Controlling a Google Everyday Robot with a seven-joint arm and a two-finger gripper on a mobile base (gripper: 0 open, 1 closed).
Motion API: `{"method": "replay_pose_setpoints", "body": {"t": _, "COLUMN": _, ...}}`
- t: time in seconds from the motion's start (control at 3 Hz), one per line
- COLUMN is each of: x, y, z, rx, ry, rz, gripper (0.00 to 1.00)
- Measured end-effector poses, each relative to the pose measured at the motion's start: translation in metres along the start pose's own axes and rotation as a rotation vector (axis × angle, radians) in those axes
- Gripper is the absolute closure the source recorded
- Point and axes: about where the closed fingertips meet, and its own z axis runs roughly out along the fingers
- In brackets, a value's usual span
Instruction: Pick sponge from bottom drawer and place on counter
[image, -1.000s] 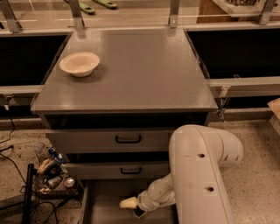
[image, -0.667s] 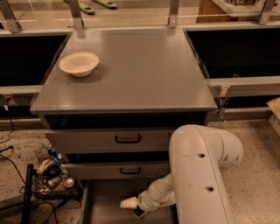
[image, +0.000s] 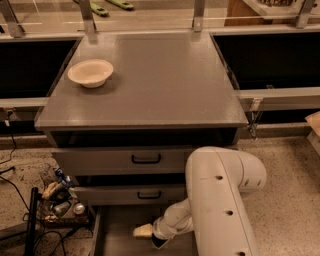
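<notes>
Hand (image: 143, 231): sits low inside the bottom drawer (image: 117, 236), at 6 o'clock from the centre of the bench (image: 165, 85), tip pointing toward 9 o'clock. Hangs close over the drawer floor; contact with the floor cannot be told. State of the hand, released or clenched: cannot be told.

Arm (image: 220, 200): white and bulky, fills the 5 o'clock part of the view. Bends at a rounded elbow at 4 o'clock of the cabinet front, then runs down toward 8 o'clock into a slimmer wrist (image: 172, 225) just behind the hand. Hides the right part of the bottom drawer.

Bottom drawer: stands pulled out, lowest of three. Shows a flat grey floor at 9 o'clock of the hand and a low left wall.

Sponge: not made out with certainty.

Top drawer (image: 100, 160) and middle drawer (image: 110, 194): grey, each with a black handle, stacked at 12 o'clock of the hand.

Bench: grey, square, matte. Carries a cream bowl (image: 90, 73) at 10 o'clock of its top, upright, near the left edge, well apart from the hand.

Dark bays (image: 30, 65): lie recessed at 9 and 3 o'clock of the bench.

Floor clutter (image: 55, 202): cables and small items at 8 o'clock, just beside the left wall of the bottom drawer.
</notes>
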Motion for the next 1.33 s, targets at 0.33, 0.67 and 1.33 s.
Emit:
{"method": "replay_pose_setpoints", "body": {"t": 0.33, "x": 0.001, "y": 0.001, "z": 0.009, "rx": -0.015, "ry": -0.015, "rz": -0.004, "gripper": 0.0}}
{"method": "replay_pose_setpoints", "body": {"t": 0.67, "x": 0.001, "y": 0.001, "z": 0.009, "rx": -0.015, "ry": -0.015, "rz": -0.004, "gripper": 0.0}}
{"method": "replay_pose_setpoints", "body": {"t": 1.33, "x": -0.012, "y": -0.009, "z": 0.038, "rx": -0.062, "ry": 0.002, "rz": 0.043, "gripper": 0.0}}
